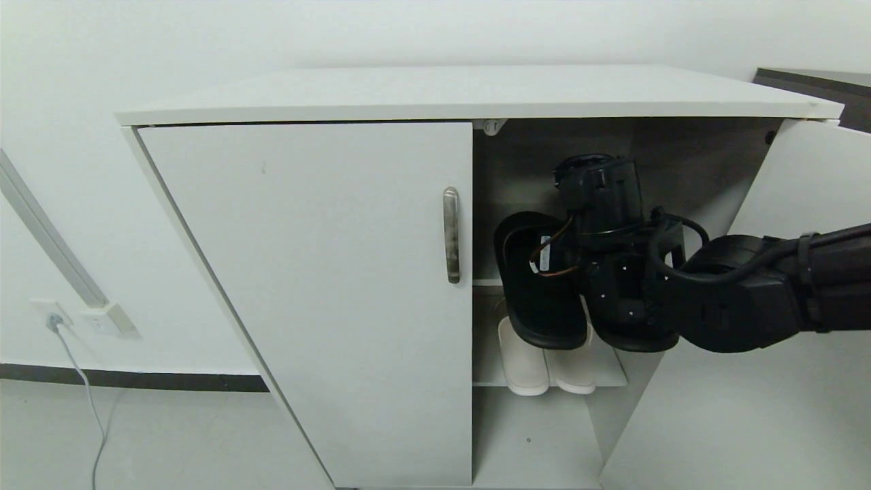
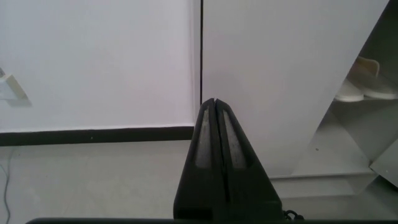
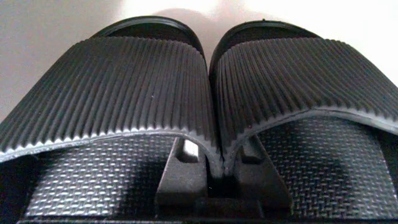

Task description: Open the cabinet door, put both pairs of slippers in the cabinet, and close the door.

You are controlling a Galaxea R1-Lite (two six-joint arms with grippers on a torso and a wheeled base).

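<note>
Against your white wall point(image 1: 61, 75) the cabinet door point(image 1: 810, 184) stands open, white slippers point(image 1: 524, 364) lie shelved just below your right claw point(image 3: 216, 171), which grips the black slippers point(image 1: 537, 299) inside; setting down and closing look left.

Black slippers point(image 1: 541, 286) cover the far part of the white slippers point(image 1: 524, 364) on the shelf point(image 1: 612, 374). Right gripper point(image 3: 211, 171): fingers point(image 3: 182, 174) pass under the straps point(image 3: 124, 87), tips covered. Open cabinet door point(image 1: 810, 177) cut off at head view's right edge.
</note>
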